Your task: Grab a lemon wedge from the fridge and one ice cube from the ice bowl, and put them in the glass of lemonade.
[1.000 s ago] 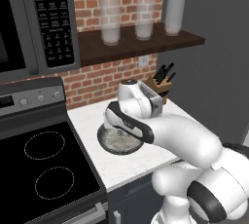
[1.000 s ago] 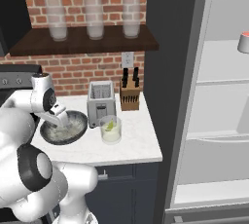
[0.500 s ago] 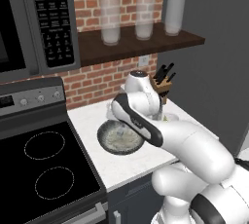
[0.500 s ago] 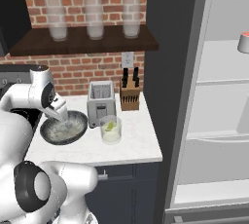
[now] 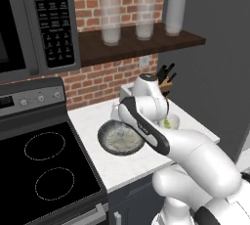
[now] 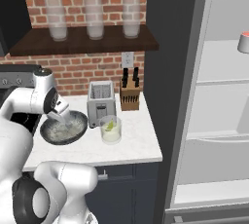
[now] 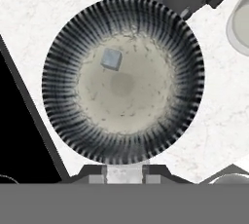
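1. As the arm shifted slightly over the last second, the gripper (image 6: 62, 117) stayed above the ice bowl (image 7: 73, 38).
2. Its fingers were spread.
3. One ice cube (image 7: 111, 59) lay off-centre inside.
4. The glass of lemonade (image 6: 110, 129), just beside, already held the lemon wedge (image 6: 111, 124), so ice seemingly remained.
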